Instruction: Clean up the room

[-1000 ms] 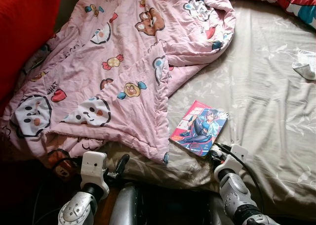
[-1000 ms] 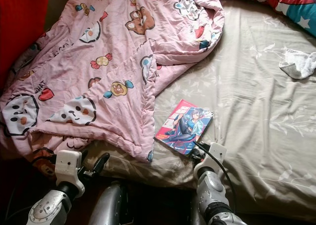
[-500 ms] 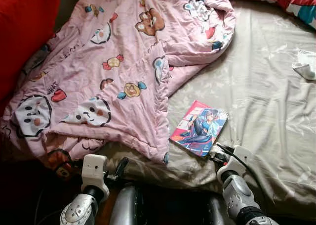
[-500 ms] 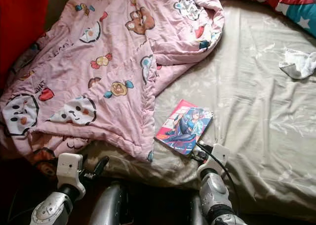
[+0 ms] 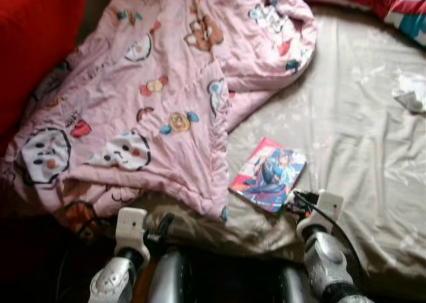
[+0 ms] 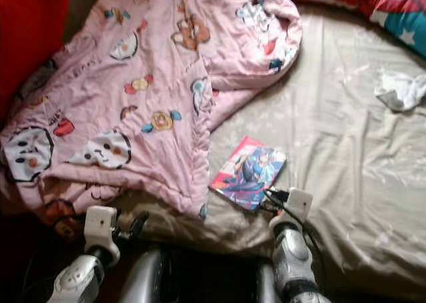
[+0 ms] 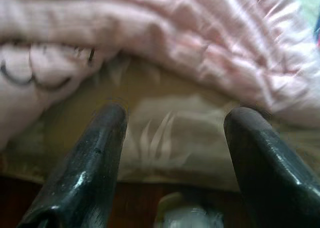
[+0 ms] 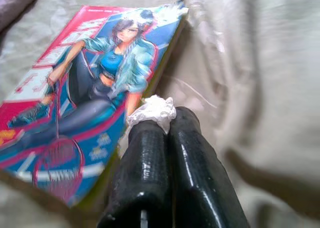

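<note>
**Tissue scrap pinched beside the book: small grip, easy to lose**

The right gripper point(image 8: 159, 119) is sitting at the near corner of the comic book point(image 5: 268, 175), its two black fingers pressed together and pinching a small white scrap of tissue point(image 8: 152, 110) at their very tips. The book is lying flat on the beige sheet point(image 5: 359, 136), just beside the lower edge of the pink quilt point(image 5: 166, 96), which is bunched over the bed on the book's far left side. A second crumpled white tissue point(image 6: 401, 90) is resting well apart from the book, toward the far right of the sheet.

The left gripper point(image 7: 172, 153) is hanging wide apart and holding nothing, pointed at the front edge of the bed below the quilt, well to the left of the book.

The main risk is the hold itself: only a little of the scrap is caught, so it could be slipping free during any lift or swing. The fingers are also lying against the book's corner, so a careless pull could be dragging or flipping the book. Loose sheet folds near the book might be getting snagged too.
</note>
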